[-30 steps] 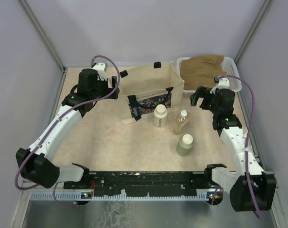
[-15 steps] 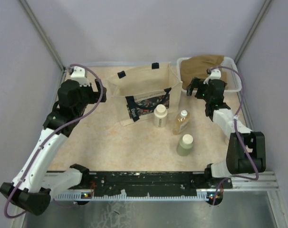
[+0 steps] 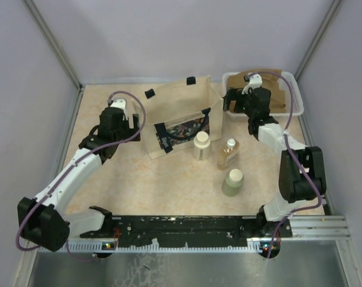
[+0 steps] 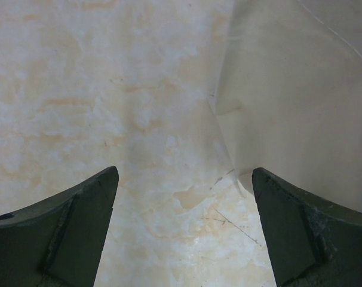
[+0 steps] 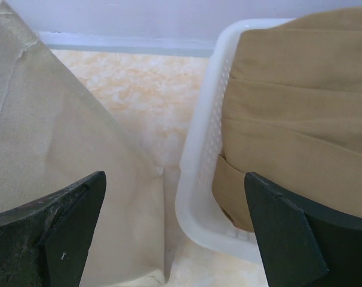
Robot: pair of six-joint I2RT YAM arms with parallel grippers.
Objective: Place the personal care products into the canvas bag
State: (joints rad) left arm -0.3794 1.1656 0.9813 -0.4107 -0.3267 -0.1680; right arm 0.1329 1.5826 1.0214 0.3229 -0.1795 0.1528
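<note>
Left gripper [image 4: 184, 173] gapes wide and empty, just left of the stiff beige canvas bag [image 3: 180, 106]. Before the bag stand a cream bottle [image 3: 201, 145], an amber bottle [image 3: 227, 153] and a green cylinder [image 3: 232, 182]. Right gripper [image 5: 174, 177], equally wide and empty, hovers between the bag and a perforated white basket [image 5: 196, 149] of folded tan cloth [image 5: 300, 119].

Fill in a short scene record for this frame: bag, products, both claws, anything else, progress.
bag: canvas bag standing open, print side facing the arms
products: cream bottle, amber bottle, olive-green cylinder, all upright on the table in front of the bag
left claw: open, empty, at the bag's left side
right claw: open, empty, over the gap between bag and white basket
other: brown cloth in the basket
progress: nothing bagged yet
</note>
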